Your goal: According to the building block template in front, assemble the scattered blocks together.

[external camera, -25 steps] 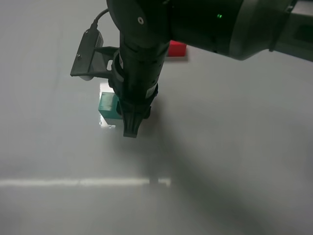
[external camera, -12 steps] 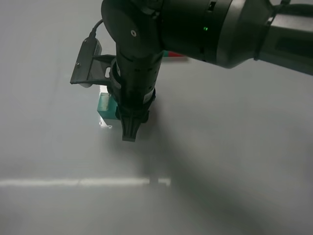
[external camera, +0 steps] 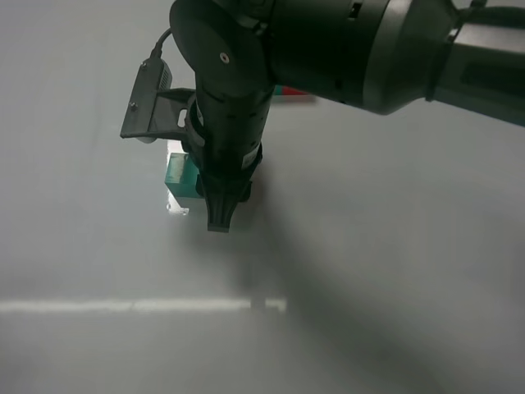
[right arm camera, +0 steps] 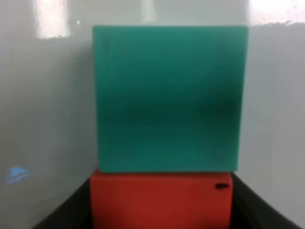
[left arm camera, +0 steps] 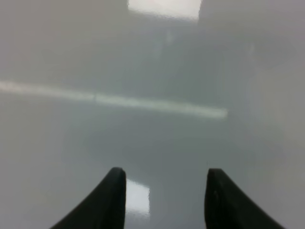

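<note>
My right gripper (external camera: pixel 217 220) reaches across the middle and points down next to the teal-green cube (external camera: pixel 179 172). In the right wrist view the red cube (right arm camera: pixel 161 202) sits between the gripper's two dark fingers (right arm camera: pixel 66 212), flush against the teal-green cube (right arm camera: pixel 169 98). The gripper (right arm camera: pixel 161 214) looks shut on the red cube. The arm hides the red cube in the high view. Of the template, only a red sliver (external camera: pixel 295 95) and a bit of teal-green beside it show behind the arm. My left gripper (left arm camera: pixel 164 174) is open and empty over bare table. It does not show in the high view.
The glossy grey table (external camera: pixel 394 246) has a bright reflected stripe (external camera: pixel 139 305) near the front. The right arm's thick body (external camera: pixel 353 49) spans the back right. Its wrist camera (external camera: pixel 148 100) juts out to the left above the teal-green cube.
The right arm has shifted slightly left, so it now covers most of the red end of the template. The gripper stays by the teal-green cube.
</note>
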